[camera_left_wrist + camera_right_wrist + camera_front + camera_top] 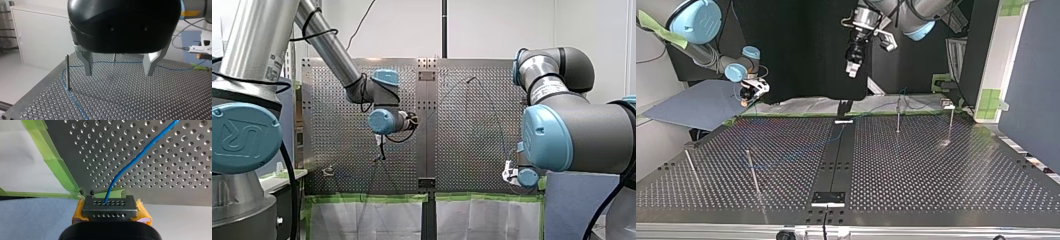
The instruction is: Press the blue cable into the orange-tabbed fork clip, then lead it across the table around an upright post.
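The blue cable (pixel 75 100) runs over the perforated table, bends around an upright post (pixel 67 72) and carries on to the other arm's gripper (pixel 202 50). My left gripper (pixel 119 71) hovers above the table, open, its metal fingers (pixel 87 63) empty; the post stands just beside one finger. At the table's corner my right gripper (pixel 110 208) is shut on the blue cable (pixel 130 162), which comes out between its yellow pads. A small clip (pixel 328 171) sits near the front view's left; its tab colour is too small to tell. Both grippers also show in the top view: my left gripper (pixel 851 70), my right gripper (pixel 750 92).
More thin upright posts stand on the table (pixel 946 175): two posts (pixel 898 115) (pixel 951 122) at the far right of the top view, two posts (pixel 752 172) (pixel 690 167) at the near left. Green tape (pixel 52 162) lines the table's edge. A blue sheet (pixel 696 105) lies beside it.
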Available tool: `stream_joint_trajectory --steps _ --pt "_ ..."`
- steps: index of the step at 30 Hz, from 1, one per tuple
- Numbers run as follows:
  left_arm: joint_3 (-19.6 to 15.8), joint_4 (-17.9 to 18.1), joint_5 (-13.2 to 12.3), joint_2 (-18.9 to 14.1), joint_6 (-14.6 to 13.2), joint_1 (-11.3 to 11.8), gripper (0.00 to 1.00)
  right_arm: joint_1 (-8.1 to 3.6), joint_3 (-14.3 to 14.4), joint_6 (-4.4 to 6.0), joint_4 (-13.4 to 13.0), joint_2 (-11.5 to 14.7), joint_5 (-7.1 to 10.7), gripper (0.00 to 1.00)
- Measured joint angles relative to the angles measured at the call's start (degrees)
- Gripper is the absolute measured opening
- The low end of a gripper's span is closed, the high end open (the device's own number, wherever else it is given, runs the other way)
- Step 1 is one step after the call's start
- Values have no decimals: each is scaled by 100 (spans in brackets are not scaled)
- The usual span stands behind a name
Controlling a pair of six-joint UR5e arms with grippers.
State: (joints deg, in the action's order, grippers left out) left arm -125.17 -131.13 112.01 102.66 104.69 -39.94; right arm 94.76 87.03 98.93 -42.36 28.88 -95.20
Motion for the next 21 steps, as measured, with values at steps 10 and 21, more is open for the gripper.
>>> stream_joint_trajectory --steps 10,21 --pt "-550 508 -72 24 -246 363 100 19 -14 2 34 0 0 0" --pt "-1169 629 -744 469 -410 1059 100 20 -14 -1 69 1 0 0"
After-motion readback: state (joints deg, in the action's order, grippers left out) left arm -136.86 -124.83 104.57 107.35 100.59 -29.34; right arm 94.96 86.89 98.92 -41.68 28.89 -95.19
